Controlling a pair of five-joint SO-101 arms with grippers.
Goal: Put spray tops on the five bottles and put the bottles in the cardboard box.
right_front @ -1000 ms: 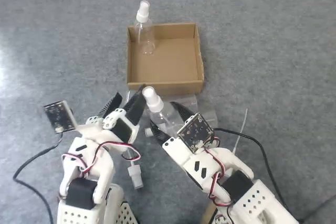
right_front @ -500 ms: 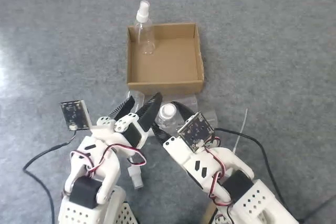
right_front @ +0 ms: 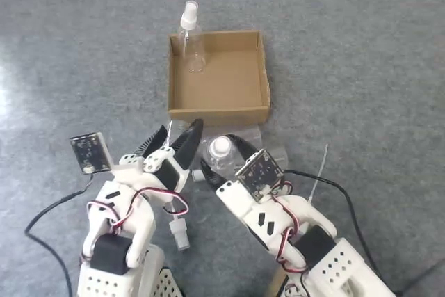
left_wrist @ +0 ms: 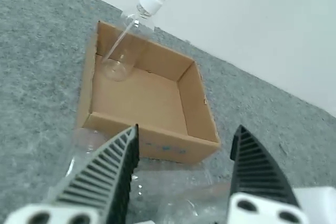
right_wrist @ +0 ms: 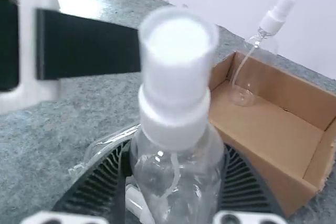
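Grey mat (right_front: 361, 67): it bears the cardboard box and both arms.
Cardboard box (right_front: 218, 110): open-topped, beyond both grippers. One capped bottle (right_front: 191, 43) leans in its far corner on the left arm's side.
Clear plastic bottles (right_front: 259, 135): lying on the mat by the box's near wall, under and around the grippers.
Right gripper (right_front: 221, 161): just short of the box's near wall, jaws pinching the held bottle (right_wrist: 176, 156) around its body, upright.
Left gripper (right_front: 182, 145): jaws spread with nothing between them, beside the held bottle and just short of the box's near wall.
Spray top (right_wrist: 176, 77): sits on the held bottle's neck, white.
Loose spray top (right_front: 179, 231): on the mat by the left arm, well back from the box.
Risk: the smooth round bottle may slip or tilt in the jaws on its way over the box's near wall, or clip that wall. If the top is only resting, it could pop off.
Risk: the open left jaws stand close enough to knock the bottle.
Hard to make out: whether the top is screwed home. A thin white line on the mat beside the right arm may be a dip tube.
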